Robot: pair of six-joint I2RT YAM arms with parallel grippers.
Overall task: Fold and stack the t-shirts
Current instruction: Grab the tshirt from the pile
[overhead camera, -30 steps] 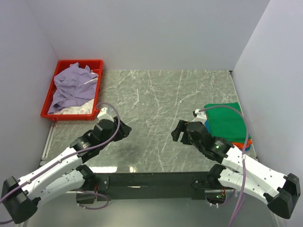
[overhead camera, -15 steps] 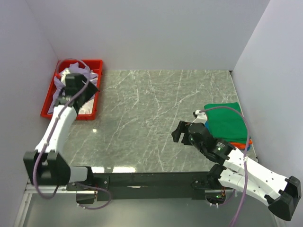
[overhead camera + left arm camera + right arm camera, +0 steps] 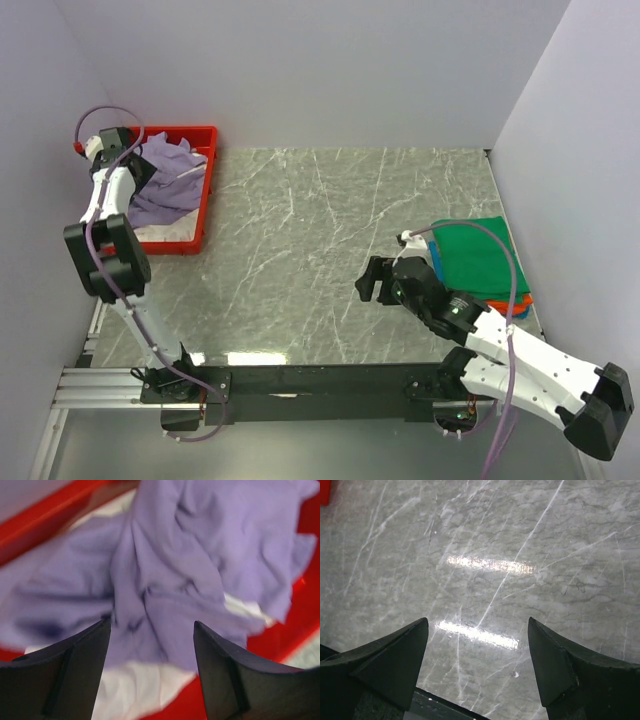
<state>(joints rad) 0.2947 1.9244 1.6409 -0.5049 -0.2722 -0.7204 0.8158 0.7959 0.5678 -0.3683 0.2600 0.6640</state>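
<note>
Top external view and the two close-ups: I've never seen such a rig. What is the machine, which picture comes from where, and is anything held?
Two robot arms stand bolted side by side, each ending in a two-finger gripper. The wide picture looks down from above and behind; each close-up comes from a wrist camera. The left gripper hangs open over a crumpled lavender-purple t-shirt lying on a white t-shirt in a red plastic tray. The right gripper is open over the grey marble table. A folded green t-shirt lies at the right. Nothing is held.
</note>
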